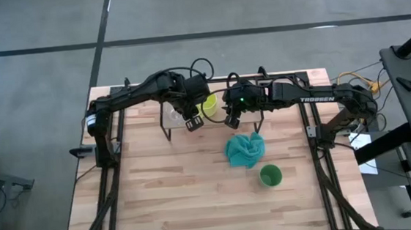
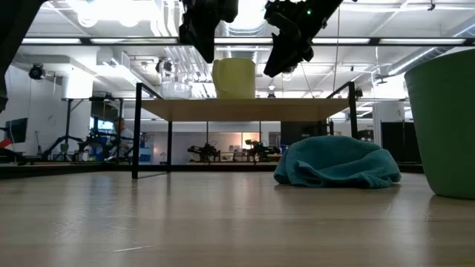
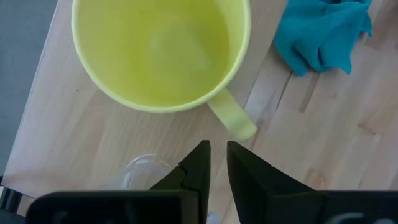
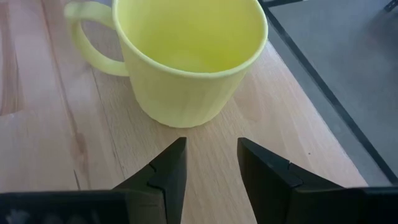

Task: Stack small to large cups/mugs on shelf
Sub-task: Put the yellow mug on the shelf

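Note:
The yellow mug stands upright on the light-wood shelf, handle toward the table's near side. The small clear glass cup stands to its left on the same plank. The green cup stands on the tabletop near the right, and looms at the edge of the low view. My left gripper hovers above the shelf just short of the mug's handle, fingers a narrow gap apart. My right gripper hangs open beside the mug, touching nothing.
A crumpled teal cloth lies on the table just in front of the shelf, between it and the green cup. The shelf's black legs stand at its corners. Bare tabletop spreads over the near left.

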Controlling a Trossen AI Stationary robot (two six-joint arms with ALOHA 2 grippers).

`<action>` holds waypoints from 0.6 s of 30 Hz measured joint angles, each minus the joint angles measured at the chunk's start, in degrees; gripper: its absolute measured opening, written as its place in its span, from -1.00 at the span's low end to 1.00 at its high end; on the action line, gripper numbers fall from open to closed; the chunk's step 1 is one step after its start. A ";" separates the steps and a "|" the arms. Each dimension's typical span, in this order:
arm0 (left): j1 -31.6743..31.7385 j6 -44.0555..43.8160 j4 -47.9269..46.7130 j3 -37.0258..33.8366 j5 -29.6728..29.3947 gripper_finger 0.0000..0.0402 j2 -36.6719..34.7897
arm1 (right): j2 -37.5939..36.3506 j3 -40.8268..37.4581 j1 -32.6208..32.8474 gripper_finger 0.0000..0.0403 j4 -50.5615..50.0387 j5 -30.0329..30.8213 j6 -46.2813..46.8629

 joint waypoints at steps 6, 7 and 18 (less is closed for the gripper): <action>0.04 0.04 0.06 -0.15 -1.68 -0.80 0.07 | 0.00 0.00 0.00 -0.32 1.55 1.29 -0.61; 0.04 0.04 0.08 -0.15 -1.78 -0.80 0.07 | 0.00 0.00 -0.05 -0.32 1.94 1.43 -0.74; 0.02 0.05 2.95 -2.56 -1.41 -0.80 0.18 | -0.04 0.00 -1.14 -0.32 3.98 1.49 -0.77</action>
